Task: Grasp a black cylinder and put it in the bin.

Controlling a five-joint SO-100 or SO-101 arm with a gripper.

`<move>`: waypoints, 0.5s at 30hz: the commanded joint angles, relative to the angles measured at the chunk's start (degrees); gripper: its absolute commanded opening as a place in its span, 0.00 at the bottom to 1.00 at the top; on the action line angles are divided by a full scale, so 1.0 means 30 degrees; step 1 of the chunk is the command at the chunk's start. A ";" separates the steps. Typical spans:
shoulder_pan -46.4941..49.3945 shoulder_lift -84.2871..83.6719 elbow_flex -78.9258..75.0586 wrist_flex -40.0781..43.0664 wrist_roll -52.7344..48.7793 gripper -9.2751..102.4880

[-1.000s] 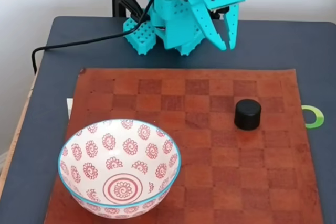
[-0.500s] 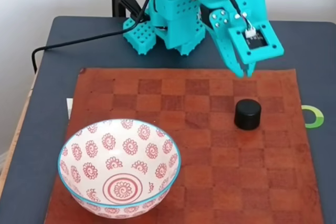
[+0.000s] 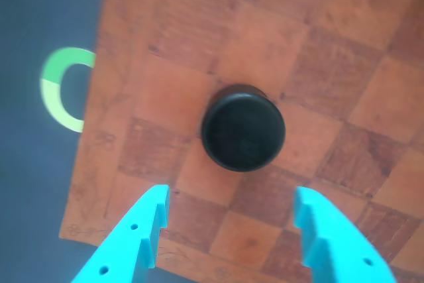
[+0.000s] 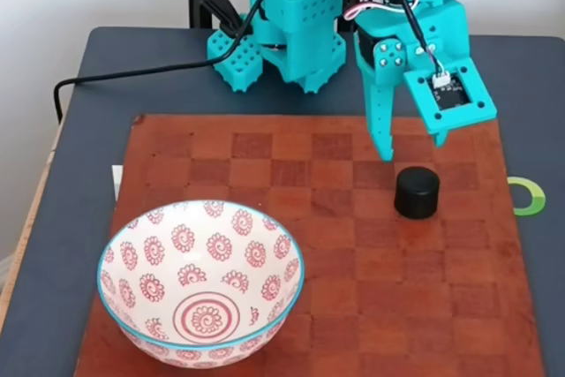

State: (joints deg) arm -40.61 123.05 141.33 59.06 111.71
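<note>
**me:** Okay, going through the other view first. I'm seeing the black cylinder (image 3: 243, 128) sitting upright on the brown checkerboard mat (image 3: 331, 44), roughly in the middle of the picture. The gripper (image 3: 228, 226) is coming in from the bottom edge with both teal fingers (image 3: 142, 236) spread wide apart, nothing between them. The cylinder is lying just past the fingertips, not touching either one. A green ring (image 3: 61, 87) is sitting on the dark table (image 3: 40, 183) off to the left in that view, half tucked at the mat's edge.

**you:** And the fixed view, is it agreeing?

**me:** Pretty much. There I'm looking at the teal arm (image 4: 309, 19) reaching forward from the back of the table (image 4: 79, 200), with the gripper (image 4: 413, 151) pointing down, just behind the black cylinder (image 4: 417, 192). Fingers are released, hanging apart, holding nothing. The cylinder is standing on the mat (image 4: 353, 306), toward its right side in this view, well apart from the bin (image 4: 201, 280). The bin is resting on the mat's front left part, showing its red spirals and blue rim. The green ring (image 4: 528, 197) is peeking out at the mat's right edge, and a black cable (image 4: 132, 71) is trailing off the arm's base to the left.
</note>
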 commanded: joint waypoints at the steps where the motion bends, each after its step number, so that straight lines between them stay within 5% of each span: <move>1: 0.0088 -0.0527 -0.1172 -0.0176 0.0205 0.32; 15: 0.0234 -0.4893 -0.3457 -0.0146 0.0176 0.32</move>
State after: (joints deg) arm -40.08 108.90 133.15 58.97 111.88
